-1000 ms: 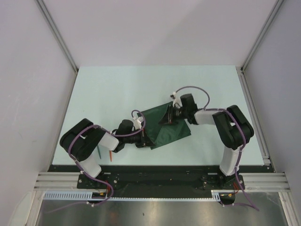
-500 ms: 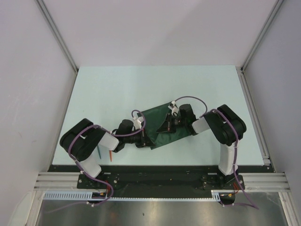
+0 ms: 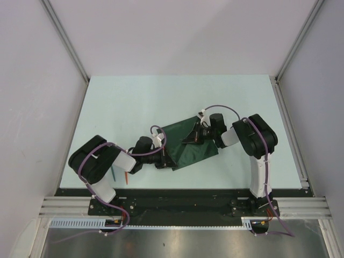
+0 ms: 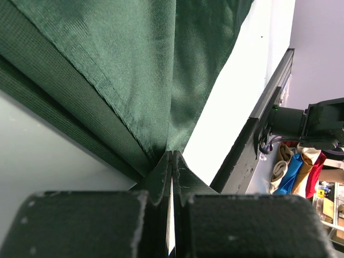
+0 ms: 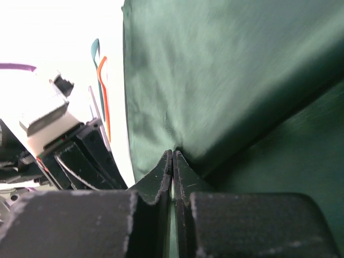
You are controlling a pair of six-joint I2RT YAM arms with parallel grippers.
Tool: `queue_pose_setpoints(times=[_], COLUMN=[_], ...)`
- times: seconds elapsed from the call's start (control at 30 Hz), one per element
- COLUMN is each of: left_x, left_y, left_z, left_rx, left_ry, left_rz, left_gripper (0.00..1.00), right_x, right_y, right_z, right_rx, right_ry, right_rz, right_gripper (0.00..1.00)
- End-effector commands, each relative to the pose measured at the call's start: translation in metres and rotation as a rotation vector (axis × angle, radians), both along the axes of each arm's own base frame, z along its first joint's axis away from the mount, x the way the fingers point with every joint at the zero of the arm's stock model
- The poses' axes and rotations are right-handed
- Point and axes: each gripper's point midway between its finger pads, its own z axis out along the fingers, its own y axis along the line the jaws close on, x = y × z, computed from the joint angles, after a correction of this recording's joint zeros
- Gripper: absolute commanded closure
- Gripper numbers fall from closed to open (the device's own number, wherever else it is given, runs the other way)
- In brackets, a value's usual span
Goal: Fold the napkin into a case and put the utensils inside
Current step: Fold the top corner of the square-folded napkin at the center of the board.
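Both pincers are clamped on cloth. The left pincer point(image 3: 162, 158) pinches the napkin point(image 3: 192, 148) at its lower-left corner. In the left wrist view, creases fan out from the pressed-together fingertips point(image 4: 160, 180). The right pincer point(image 3: 195, 136) nips a fold near the napkin's upper middle, and the cloth is tented up there. The right wrist view shows the jaws together with the crease at their tips. The napkin sits mid-frame on the desk point(image 3: 134, 102), not a case yet. The teal utensil point(image 3: 114, 174) and orange-red utensil point(image 3: 126, 178) lie side by side at lower left, beside the left arm and off the cloth.
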Motion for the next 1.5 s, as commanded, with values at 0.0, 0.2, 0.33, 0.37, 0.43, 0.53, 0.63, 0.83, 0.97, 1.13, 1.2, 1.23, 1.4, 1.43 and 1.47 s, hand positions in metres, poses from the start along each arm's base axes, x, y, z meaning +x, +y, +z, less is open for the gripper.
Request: queue_pose_setpoints(times=[0.0,0.2,0.33,0.37,0.43,0.53,0.63,0.83,0.97,1.13,1.2,1.23,1.4,1.43,1.47], left_x=[-0.026,-0.026,-0.026,-0.027,-0.027,-0.027,-0.024,-0.016,-0.01,0.003,0.006,0.007,0.027,0.032,0.036], left_y=[0.02,0.02,0.02,0.019,0.02,0.02,0.02,0.016,0.015,0.007,0.003,0.002,-0.002,0.001,0.003], left_z=[-0.039,-0.04,-0.04,-0.04,-0.04,-0.039,-0.036,-0.024,-0.008,0.029,0.044,0.049,0.078,0.079,0.081], left_rx=[0.139,0.135,0.132,0.131,0.134,0.134,0.138,0.137,0.152,0.119,0.098,0.094,0.101,0.11,0.112], left_ry=[0.105,0.111,0.111,0.112,0.112,0.112,0.098,0.054,0.016,-0.051,-0.069,-0.069,-0.132,-0.132,-0.135], left_rz=[-0.009,-0.011,-0.011,-0.014,-0.014,-0.013,-0.013,-0.028,-0.037,-0.037,-0.039,-0.042,-0.01,0.007,0.019], left_gripper=[1.0,1.0,1.0,1.0,1.0,1.0,1.0,1.0,0.95,0.76,0.7,0.68,0.65,0.65,0.64], right_x=[0.023,0.047,0.063,0.068,0.074,0.074,0.066,0.05,0.046,0.025,0.019,0.012,-0.02,-0.026,-0.03], right_y=[-0.006,-0.01,-0.013,-0.013,-0.018,-0.021,-0.026,-0.045,-0.067,-0.097,-0.102,-0.103,-0.105,-0.1,-0.099], right_z=[0.0,-0.003,-0.005,-0.004,-0.003,0.007,0.018,0.053,0.066,0.048,0.046,0.042,0.023,0.02,0.017], right_rx=[0.005,0.02,0.039,0.042,0.045,0.044,0.032,-0.041,-0.129,-0.237,-0.269,-0.283,-0.333,-0.356,-0.378], right_ry=[-0.057,-0.055,-0.054,-0.06,-0.051,-0.062,-0.066,-0.119,-0.142,-0.093,-0.093,-0.082,-0.04,-0.046,-0.05], right_rz=[-0.013,-0.025,-0.035,-0.04,-0.052,-0.054,-0.056,-0.074,-0.105,-0.139,-0.149,-0.141,-0.13,-0.112,-0.106], right_gripper=[0.96,0.95,0.95,0.95,0.94,0.93,0.91,0.82,0.75,0.74,0.76,0.77,0.83,0.83,0.83])
